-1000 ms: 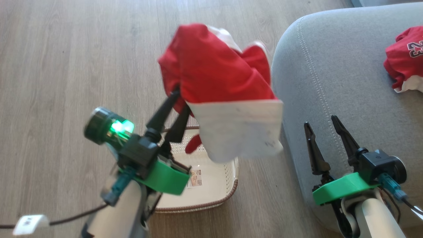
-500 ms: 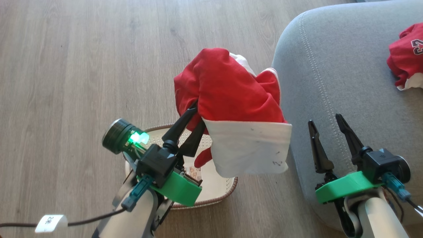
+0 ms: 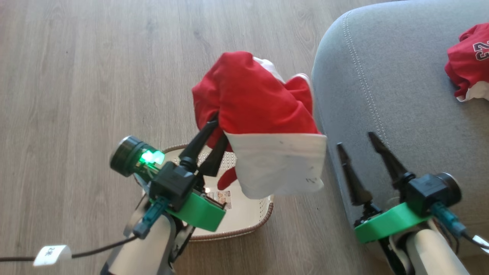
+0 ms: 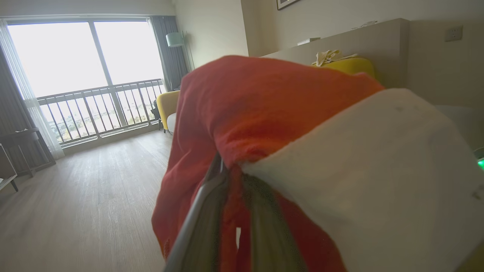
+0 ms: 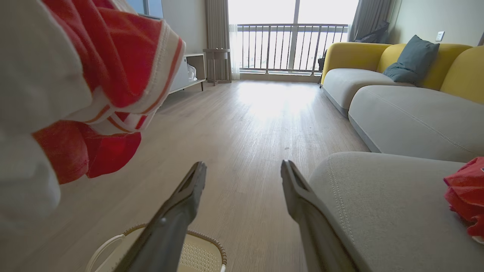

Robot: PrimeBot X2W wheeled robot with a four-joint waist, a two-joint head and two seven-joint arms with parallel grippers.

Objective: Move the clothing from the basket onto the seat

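Wood floor point(image 3: 76, 76): 1 basket point(image 3: 244, 233) under my left gripper point(image 3: 218, 130), pinching red garment point(image 3: 252, 99) 1/2; second garment point(image 3: 468, 61) on 1 seat point(image 3: 382, 76), beyond my spread right gripper point(image 3: 355, 139).

Red garment point(image 3: 252, 99) with a wide white band hangs bunched in the air above the far right part of the basket point(image 3: 263, 219), close to the seat's rounded corner. Basket: cream, perforated walls, brown woven-look rim, upright on the wood floor just left of the seat point(image 3: 401, 95), label sticker on its bottom. Second red garment point(image 3: 468, 57), white trim and a "23" print, lies crumpled on the grey stitched seat, well apart from the first.
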